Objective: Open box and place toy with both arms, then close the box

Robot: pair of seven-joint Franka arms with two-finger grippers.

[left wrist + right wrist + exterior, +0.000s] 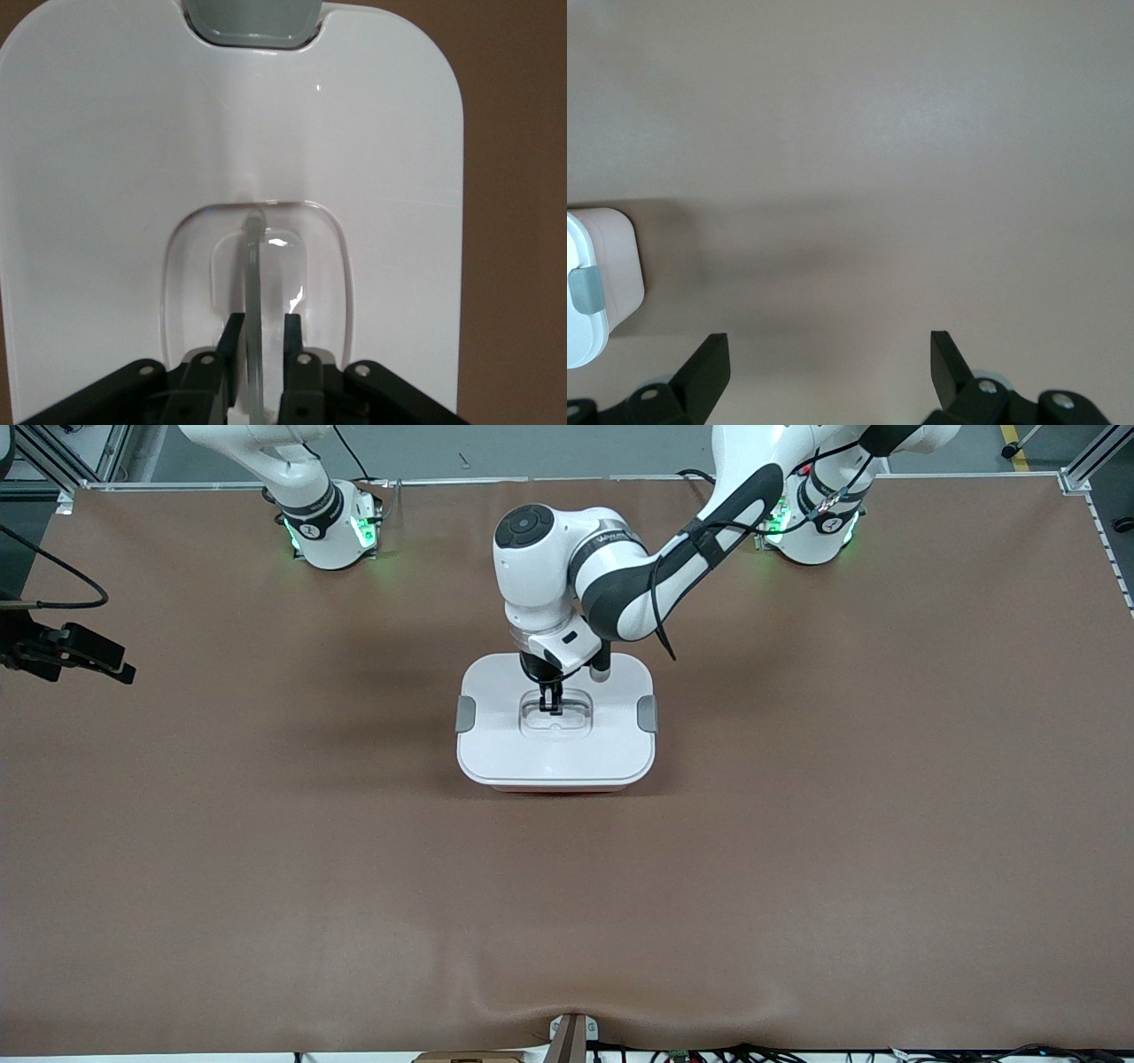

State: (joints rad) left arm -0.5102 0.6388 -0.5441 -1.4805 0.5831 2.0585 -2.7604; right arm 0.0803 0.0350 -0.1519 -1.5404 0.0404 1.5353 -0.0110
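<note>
Brown table (266, 868) under lidded box (555, 757)

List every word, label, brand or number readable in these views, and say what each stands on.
No text reads clearly.
Left arm's wrist band: white lettering, too blurred to read.
Arm bases: small dark marks, too small to read.
Lid of the box, clips, table: no print visible.

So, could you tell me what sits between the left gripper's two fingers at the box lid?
The clear handle in the lid recess of the box stands between the left gripper fingers, seen in the left wrist view.
</note>
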